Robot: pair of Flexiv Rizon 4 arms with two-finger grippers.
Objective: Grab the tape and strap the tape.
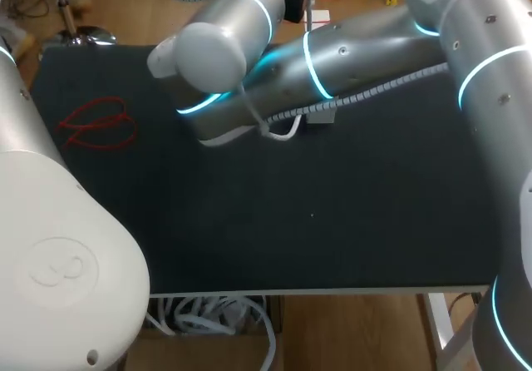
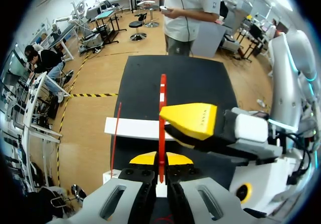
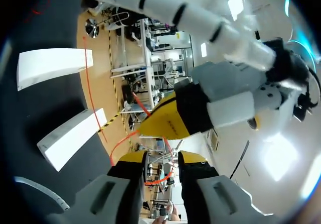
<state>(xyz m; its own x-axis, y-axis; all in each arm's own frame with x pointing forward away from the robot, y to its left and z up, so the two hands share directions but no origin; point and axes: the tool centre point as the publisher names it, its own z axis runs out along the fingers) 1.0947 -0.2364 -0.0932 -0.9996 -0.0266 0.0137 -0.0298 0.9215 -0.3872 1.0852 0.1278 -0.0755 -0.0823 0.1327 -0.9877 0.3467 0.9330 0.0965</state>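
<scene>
A thin red tape [image 2: 162, 113] runs straight up from my left gripper [image 2: 160, 159], which is shut on it. My right gripper [image 3: 163, 158] is right beside the left one, and one of its yellow fingers [image 2: 190, 121] sits against the tape's side. In the right wrist view its fingers stand apart, with a loop of the red tape [image 3: 160, 180] passing loosely between them. Ahead of them is the left gripper's yellow finger [image 3: 168, 122]. In the head view, red tape loops [image 1: 96, 126] lie on the mat at the left, and both grippers are hidden behind the arms.
The black mat [image 1: 332, 213] covers the table. Two white blocks stand upright on it below the grippers, one also seen as a white strip [image 2: 133, 128] in the left wrist view. My right arm's links [image 1: 349, 63] span the mat's far half.
</scene>
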